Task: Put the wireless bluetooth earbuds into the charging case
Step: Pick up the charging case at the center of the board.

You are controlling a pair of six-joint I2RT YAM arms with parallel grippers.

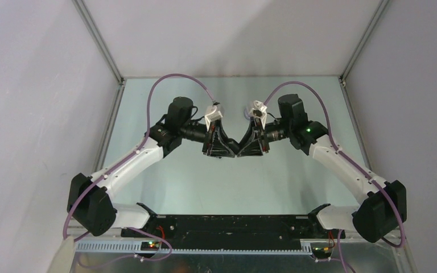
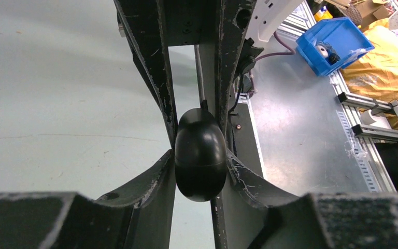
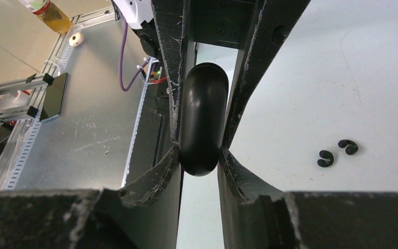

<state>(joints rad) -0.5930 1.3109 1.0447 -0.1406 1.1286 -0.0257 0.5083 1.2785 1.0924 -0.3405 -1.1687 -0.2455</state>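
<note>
Case: a glossy black egg-shaped charging case [image 2: 201,155], smooth and round, with a thin line running across it.
Case state: it looks shut.
Case place: squeezed from one end by the fingers of the left gripper [image 2: 201,158] and from the other end by the fingers of the right gripper [image 3: 198,150].
Buds: two tiny black curled earbuds [image 3: 325,158] [image 3: 348,147], each bent like a letter C.
Buds place: lying on the pale table [image 3: 342,78], close side by side but not touching, apart from the case.
</note>
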